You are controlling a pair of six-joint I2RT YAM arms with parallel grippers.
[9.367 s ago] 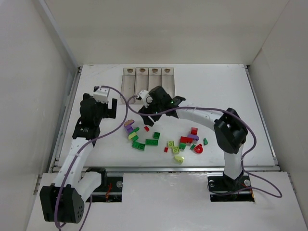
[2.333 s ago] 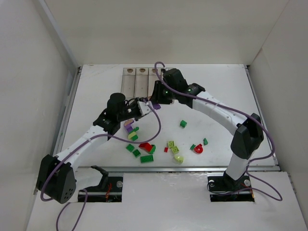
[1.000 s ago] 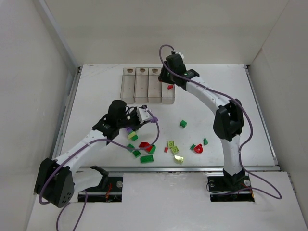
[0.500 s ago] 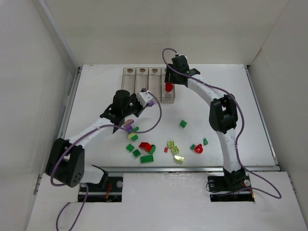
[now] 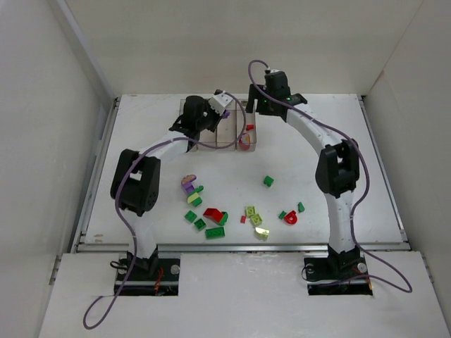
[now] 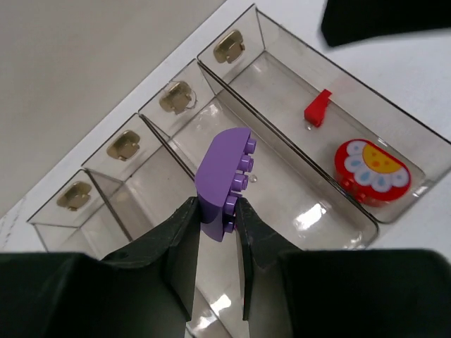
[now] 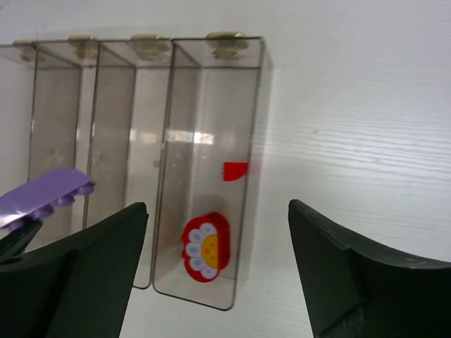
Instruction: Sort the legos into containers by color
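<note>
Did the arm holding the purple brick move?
Yes. The left gripper carried the purple curved plastic brick from the loose bricks to above the clear plastic boxes.

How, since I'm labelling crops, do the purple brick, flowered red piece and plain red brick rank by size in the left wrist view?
1. purple brick, but nearest the camera, so unsure.
2. flowered red piece.
3. plain red brick.

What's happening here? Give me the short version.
Two robot arms are sorting legos by color into a row of clear containers. The left gripper pinches a purple brick above the row, over the box beside the rightmost one. The right gripper hangs open over that rightmost box, which holds a small red brick and a round red piece with a flower print. More legos lie loose on the table.
</note>
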